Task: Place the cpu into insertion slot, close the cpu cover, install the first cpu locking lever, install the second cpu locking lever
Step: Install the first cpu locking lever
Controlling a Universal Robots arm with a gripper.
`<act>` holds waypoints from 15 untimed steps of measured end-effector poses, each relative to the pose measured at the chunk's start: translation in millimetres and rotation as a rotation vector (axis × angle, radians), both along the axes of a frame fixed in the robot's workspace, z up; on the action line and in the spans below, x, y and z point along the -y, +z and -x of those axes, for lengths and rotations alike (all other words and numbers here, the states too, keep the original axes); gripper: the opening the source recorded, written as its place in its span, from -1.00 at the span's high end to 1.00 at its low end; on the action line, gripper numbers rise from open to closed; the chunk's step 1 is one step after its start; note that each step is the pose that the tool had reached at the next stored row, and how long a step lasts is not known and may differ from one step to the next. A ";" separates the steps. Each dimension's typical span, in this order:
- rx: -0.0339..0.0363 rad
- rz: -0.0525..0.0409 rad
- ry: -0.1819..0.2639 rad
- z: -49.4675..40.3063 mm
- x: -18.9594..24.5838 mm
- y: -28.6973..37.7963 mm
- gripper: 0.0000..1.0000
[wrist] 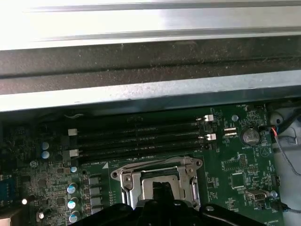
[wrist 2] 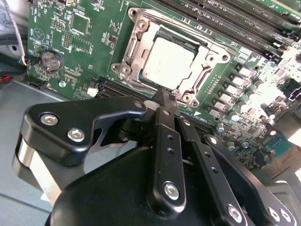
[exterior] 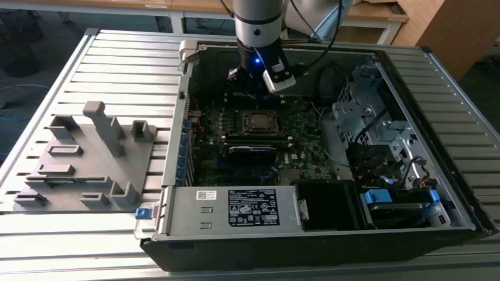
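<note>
The cpu point(wrist 2: 170, 61), a dull silver square, lies in the insertion slot point(exterior: 258, 121) on the green motherboard. The cpu cover point(wrist 2: 136, 44), a silvery frame plate, lies flat around it, with the chip showing through its window. In the first wrist view the slot's frame point(wrist: 127, 178) shows just past the black fingertips. My gripper point(wrist 2: 165, 94) hovers just off one edge of the socket, shut with nothing between its fingers. In the exterior view the gripper point(exterior: 252, 88) hangs over the board behind the socket. I cannot tell how the locking levers stand.
The open computer case point(exterior: 312, 234) lies on a slatted metal table. Long black memory strips point(wrist: 136, 139) run beside the socket, close to the case wall point(wrist: 150, 89). A grey fixture block point(exterior: 86, 158) stands on the exterior view's left. Drive cages and cables point(exterior: 375, 129) fill the right.
</note>
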State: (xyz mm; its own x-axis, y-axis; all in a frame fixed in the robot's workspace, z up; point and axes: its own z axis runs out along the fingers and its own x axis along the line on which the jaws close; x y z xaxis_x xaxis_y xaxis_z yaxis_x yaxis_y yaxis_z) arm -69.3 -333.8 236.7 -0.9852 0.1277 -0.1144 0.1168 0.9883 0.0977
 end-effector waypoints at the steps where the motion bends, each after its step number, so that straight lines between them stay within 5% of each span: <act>1: -0.0026 0.0002 0.000 -0.1 -0.1 -0.2 0.80; 5: -0.0209 0.0019 0.000 -0.3 0.0 -0.6 0.80; 11: -0.0241 0.0018 0.000 -1.1 0.0 -0.7 0.80; 15: -0.0531 0.0073 0.000 -10.7 0.0 -0.8 0.80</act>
State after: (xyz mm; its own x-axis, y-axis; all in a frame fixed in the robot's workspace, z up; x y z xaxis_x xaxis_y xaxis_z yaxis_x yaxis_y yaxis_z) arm -58.6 -333.8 235.9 -0.9899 0.1272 -0.0628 0.1217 0.9890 0.0842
